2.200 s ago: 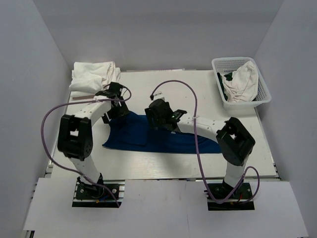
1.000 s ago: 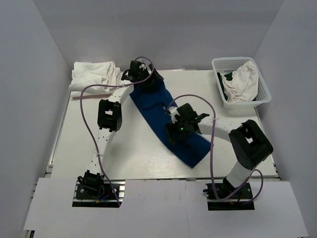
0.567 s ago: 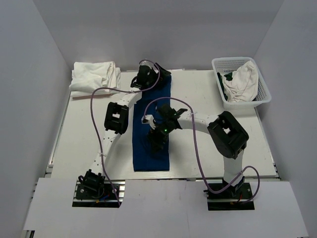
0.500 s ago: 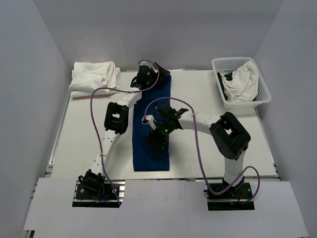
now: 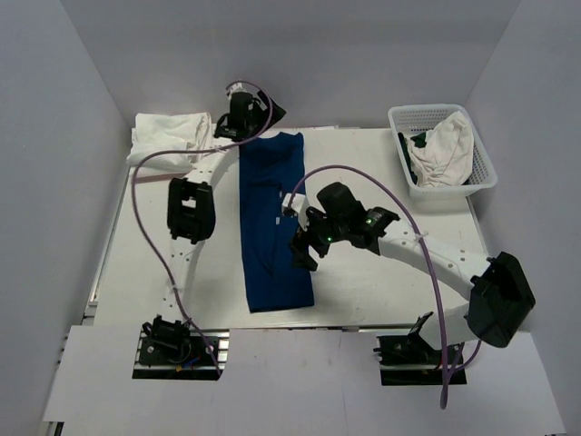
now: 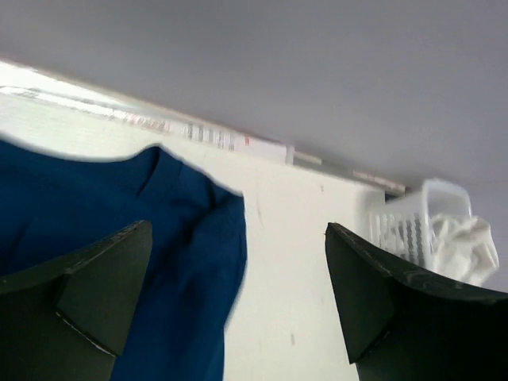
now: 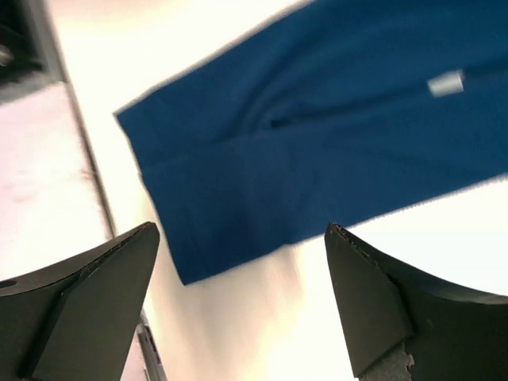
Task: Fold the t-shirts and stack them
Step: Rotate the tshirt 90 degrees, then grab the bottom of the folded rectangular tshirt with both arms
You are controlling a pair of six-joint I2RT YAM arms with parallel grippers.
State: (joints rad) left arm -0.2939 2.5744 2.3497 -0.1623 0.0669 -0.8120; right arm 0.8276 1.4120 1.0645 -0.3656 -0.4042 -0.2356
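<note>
White tabletop boxed in by pale grey walls, per top cam. Navy tee lies flat on it as a long narrow strip, folded lengthwise. It runs from the far edge toward my arm bases, a bit left of ctr, w/ the near end squared off.

Left gripper hangs over the strip's far end, w/ the arm stretched out along the strip's left side. On the left wrist cam both fingers stand spread wide w/ nothing btw them, so it's released. Blue cloth sits by the left finger and bare table by the right one.

Right gripper sits just beside the strip's right edge, approx mid-length. Its fingers are likewise spread wide and hold nothing. That wrist view is blurred. It shows one end of the tee and bare table below it, plus a small pale patch on the cloth that I can't ID.

White tees are a folded stack at the far-left corner, apart from the navy strip. Basket sits at the far-right corner w/ another white tee bunched inside, and sth dark is tucked in beside it. Purple cables loop off both arms.
</note>
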